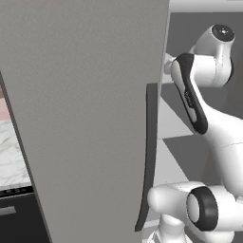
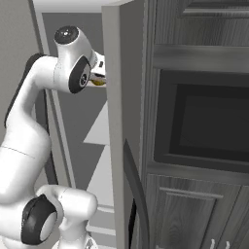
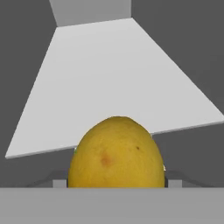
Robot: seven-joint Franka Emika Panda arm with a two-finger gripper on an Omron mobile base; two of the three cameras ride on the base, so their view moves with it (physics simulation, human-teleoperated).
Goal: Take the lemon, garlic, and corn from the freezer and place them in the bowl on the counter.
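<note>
Lemon sits clamped between the jaws of the gripper, above a white shelf inside the open grey freezer, the white arm bent upward and reaching in; no writing is legible.

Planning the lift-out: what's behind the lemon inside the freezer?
Behind the lemon lies a bare white shelf running to the freezer's grey back wall. The lemon hides the shelf's near edge and the claw's tips.
</note>
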